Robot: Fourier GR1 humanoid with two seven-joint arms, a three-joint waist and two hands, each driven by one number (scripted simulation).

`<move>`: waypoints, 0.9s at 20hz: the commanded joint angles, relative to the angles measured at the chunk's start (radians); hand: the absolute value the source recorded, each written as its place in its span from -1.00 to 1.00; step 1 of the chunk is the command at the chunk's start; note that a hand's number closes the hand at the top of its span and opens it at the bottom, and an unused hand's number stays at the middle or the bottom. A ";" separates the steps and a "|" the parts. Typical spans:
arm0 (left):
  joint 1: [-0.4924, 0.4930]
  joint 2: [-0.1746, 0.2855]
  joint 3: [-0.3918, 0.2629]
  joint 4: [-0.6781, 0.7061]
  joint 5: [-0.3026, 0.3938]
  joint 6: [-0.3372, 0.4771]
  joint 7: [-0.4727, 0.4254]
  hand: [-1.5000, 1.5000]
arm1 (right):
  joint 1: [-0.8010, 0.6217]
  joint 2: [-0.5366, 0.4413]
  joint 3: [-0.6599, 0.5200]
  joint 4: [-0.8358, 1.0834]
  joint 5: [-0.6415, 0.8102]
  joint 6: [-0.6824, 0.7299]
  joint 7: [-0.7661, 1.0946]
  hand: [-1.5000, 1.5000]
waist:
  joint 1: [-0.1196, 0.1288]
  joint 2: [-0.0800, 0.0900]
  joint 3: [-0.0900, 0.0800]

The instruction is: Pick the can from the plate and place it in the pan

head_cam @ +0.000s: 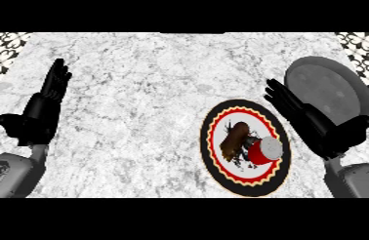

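White marble counter (144,97) is filling the view. Right hand (317,129) is hovering open, fingers straight and together, holding nothing, sitting between the plate (207,141) and the dark pan (324,88), its back overlapping the pan's near edge. Left hand (39,114) is resting open at the left edge, fingers up. The can (265,149) is standing on the plate's lower right part, long axis roughly upright, grey top facing up, red side showing toward lower left.
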 commanded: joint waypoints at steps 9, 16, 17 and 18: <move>0.043 -0.081 0.051 -0.031 0.005 0.006 0.126 0.00 | 0.158 -0.004 -0.135 0.088 0.315 -0.167 -0.359 -1.00 | -0.062 -0.022 -0.003; 0.047 -0.060 0.095 -0.008 0.020 -0.046 0.105 0.00 | 0.457 -0.128 -0.263 -0.167 0.425 -0.330 -0.459 -1.00 | -0.067 -0.016 -0.006; 0.092 -0.079 0.059 -0.042 -0.011 -0.024 0.096 0.00 | 0.468 -0.211 -0.305 -0.240 0.386 -0.265 -0.379 -1.00 | -0.054 -0.016 -0.006; 0.083 -0.093 0.061 -0.050 -0.014 -0.010 0.093 0.00 | 0.545 -0.253 -0.328 -0.284 0.365 -0.213 -0.400 -1.00 | -0.060 -0.017 -0.006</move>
